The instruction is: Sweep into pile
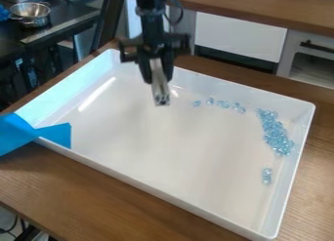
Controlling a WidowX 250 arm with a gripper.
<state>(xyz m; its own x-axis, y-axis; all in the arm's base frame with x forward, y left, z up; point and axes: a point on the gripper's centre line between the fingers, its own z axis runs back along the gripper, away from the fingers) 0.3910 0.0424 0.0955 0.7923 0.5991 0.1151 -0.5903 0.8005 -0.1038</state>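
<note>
In the camera view, my gripper (157, 70) hangs over the tray's upper-left part, its black fingers shut on a narrow silver tool (159, 86) that points down. The tool's lower end is above or at the tray floor; I cannot tell which. Pale blue clear pieces (275, 131) form a long cluster along the right side of the white tray (156, 189). Several more pieces (223, 104) lie in a loose row between the tool and that cluster. A small separate clump (267, 175) sits nearer the front right.
Blue tape (32, 133) covers the tray's left corner. Raised tray walls surround the work area, on a brown wooden table (98, 198). A metal bowl (30, 12) stands on a dark surface at the back left, and white cabinets (240, 36) are behind the table.
</note>
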